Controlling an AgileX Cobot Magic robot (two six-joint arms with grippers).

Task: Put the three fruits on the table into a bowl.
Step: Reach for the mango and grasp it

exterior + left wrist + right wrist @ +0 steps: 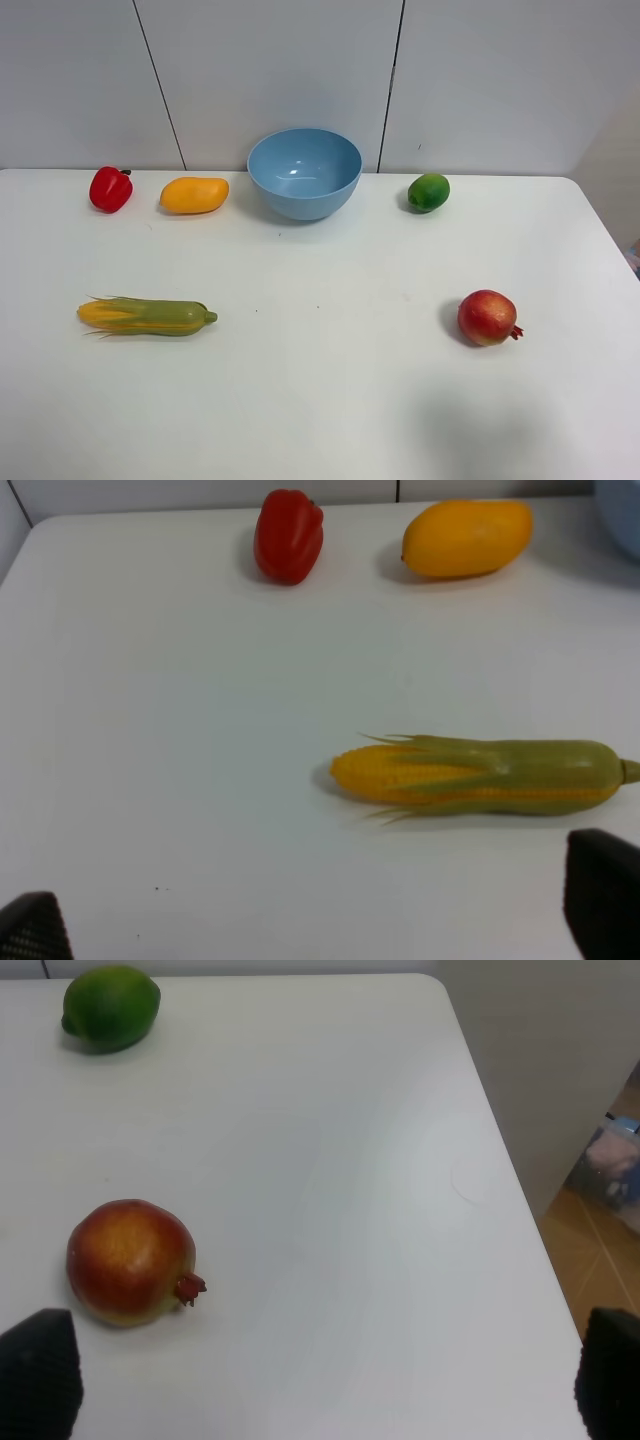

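The light-blue bowl [304,172] stands at the back middle of the white table [330,400]. The orange-yellow mango [194,194] lies left of it, also in the left wrist view [466,538]. The green lime [428,192] sits right of the bowl, also in the right wrist view [110,1007]. The red pomegranate [488,317] rests at the right front, also in the right wrist view [130,1261]. Neither gripper shows in the high view. My left gripper [320,925] is open and empty, high above the table. My right gripper [325,1385] is open and empty, high above the table.
A red bell pepper [110,189] stands at the back left, also in the left wrist view [288,535]. A corn cob [146,316] lies at the left front, also in the left wrist view [480,773]. The table's right edge [500,1160] drops to the floor.
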